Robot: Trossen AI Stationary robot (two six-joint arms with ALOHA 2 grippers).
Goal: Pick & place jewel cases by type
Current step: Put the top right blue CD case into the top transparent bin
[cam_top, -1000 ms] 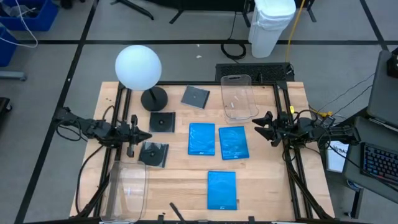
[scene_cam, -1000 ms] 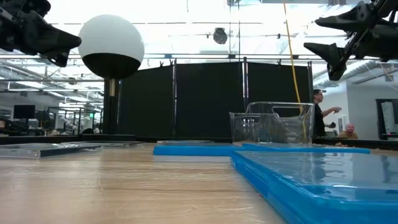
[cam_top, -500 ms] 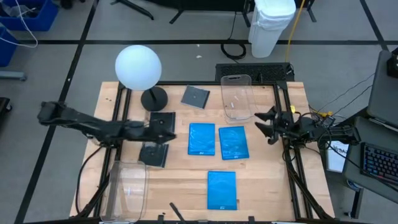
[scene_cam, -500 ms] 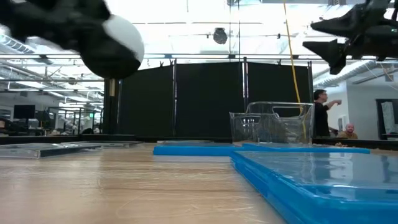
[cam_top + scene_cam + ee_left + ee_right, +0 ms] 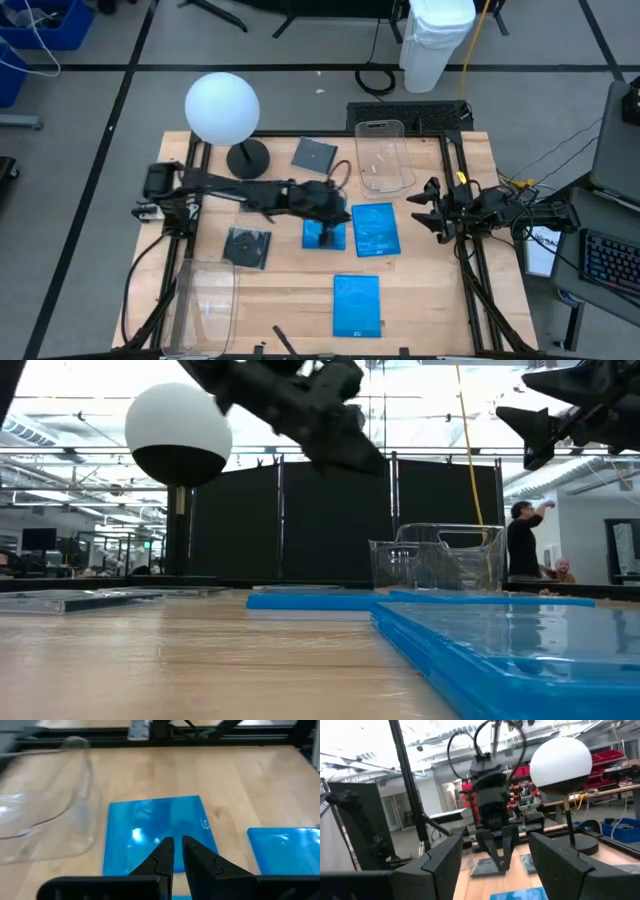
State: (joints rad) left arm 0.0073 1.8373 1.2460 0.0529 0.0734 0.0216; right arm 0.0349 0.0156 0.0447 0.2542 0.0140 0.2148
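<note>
Three blue jewel cases lie flat on the wood: two side by side at mid-table (image 5: 323,222) (image 5: 375,228) and one nearer the near edge (image 5: 357,305). A grey case (image 5: 315,155) lies by the far edge. Two black ones (image 5: 260,195) (image 5: 247,247) lie at the left, the first partly under my left arm. My left gripper (image 5: 325,232) (image 5: 177,854) hangs above the left blue case, raised off the table (image 5: 365,455), with only a slit between its fingers. My right gripper (image 5: 426,208) (image 5: 495,865) waits open, raised at the right edge.
A white globe lamp (image 5: 222,108) on a black base stands at the far left. One clear bin (image 5: 385,155) sits at the far edge, another (image 5: 205,305) at the near left corner. Bare wood lies between the near blue case and the right edge.
My left arm has swung from the table's left edge rightward across the table, passing over the black cases, and its gripper now hangs over the left blue case. The cases have stayed in place.
</note>
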